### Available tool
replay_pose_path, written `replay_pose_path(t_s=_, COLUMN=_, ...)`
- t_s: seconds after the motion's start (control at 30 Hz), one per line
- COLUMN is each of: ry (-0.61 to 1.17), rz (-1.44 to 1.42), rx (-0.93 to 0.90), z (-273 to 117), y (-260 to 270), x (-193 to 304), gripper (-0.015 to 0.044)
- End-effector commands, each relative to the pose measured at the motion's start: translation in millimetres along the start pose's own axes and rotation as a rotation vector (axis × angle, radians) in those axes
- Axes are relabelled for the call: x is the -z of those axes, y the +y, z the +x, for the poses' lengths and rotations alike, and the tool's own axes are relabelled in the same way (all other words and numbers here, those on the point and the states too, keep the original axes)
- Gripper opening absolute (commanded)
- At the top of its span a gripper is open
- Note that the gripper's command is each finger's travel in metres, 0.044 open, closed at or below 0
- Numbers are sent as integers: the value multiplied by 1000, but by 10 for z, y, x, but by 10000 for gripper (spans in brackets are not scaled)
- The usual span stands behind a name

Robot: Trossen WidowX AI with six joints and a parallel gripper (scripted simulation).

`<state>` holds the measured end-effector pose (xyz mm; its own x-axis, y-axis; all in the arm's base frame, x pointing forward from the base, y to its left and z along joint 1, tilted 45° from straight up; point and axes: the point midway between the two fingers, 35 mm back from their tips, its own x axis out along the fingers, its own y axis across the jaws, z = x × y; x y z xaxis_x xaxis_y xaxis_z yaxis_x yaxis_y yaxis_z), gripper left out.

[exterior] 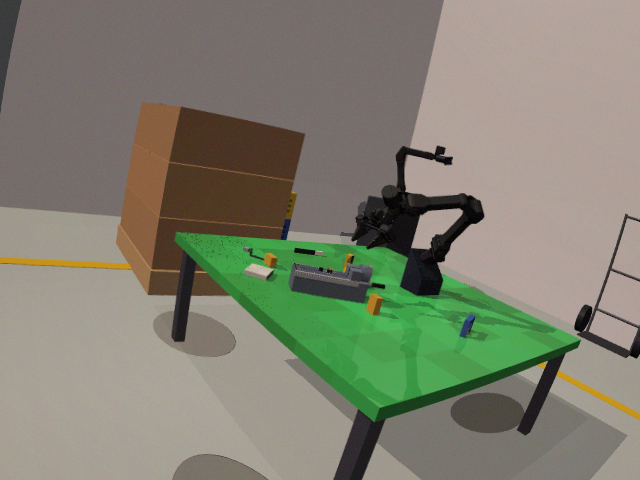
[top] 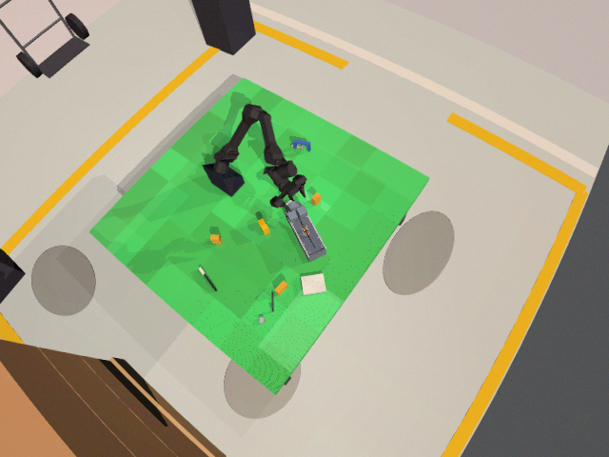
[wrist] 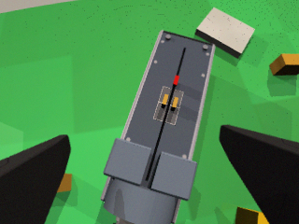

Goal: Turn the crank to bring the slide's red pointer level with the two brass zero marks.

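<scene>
The grey machine (top: 315,251) (exterior: 325,289) (wrist: 192,70) stands on the green table. Its red pointer (wrist: 176,80) sits in the slot beyond the two brass marks, towards the end near the white block, not level with them. The left brass mark (wrist: 165,99) and right brass mark (wrist: 175,102) flank the slot. The black crank handle (exterior: 378,285) sticks out from the housing end; it is out of the wrist view and hidden in the top view. My gripper (top: 290,197) (exterior: 363,242) (wrist: 147,137) is open and empty, above the housing end, touching nothing.
A white block (top: 313,284) (exterior: 258,271) (wrist: 226,30) lies past the machine's far end. Two orange blocks stand on opposite sides of it. A blue bracket (top: 302,143) (exterior: 467,326) and a black-and-white rod (top: 208,280) lie farther off.
</scene>
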<state>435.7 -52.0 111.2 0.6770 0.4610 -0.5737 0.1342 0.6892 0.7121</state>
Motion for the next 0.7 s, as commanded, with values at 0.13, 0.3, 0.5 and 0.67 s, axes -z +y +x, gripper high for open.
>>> replay_pose_path(t_s=0.13, ry=-17, rz=106, rx=107, z=-149, y=212, x=241, gripper=440)
replay_pose_path(t_s=0.3, ry=-46, rz=173, rx=173, z=-278, y=337, x=407, gripper=440)
replay_pose_path(t_s=0.5, ry=-94, rz=251, rx=246, z=-451, y=446, x=613, gripper=440)
replay_pose_path(t_s=0.67, ry=-108, rz=269, rx=262, z=-496, y=465, x=664, gripper=440)
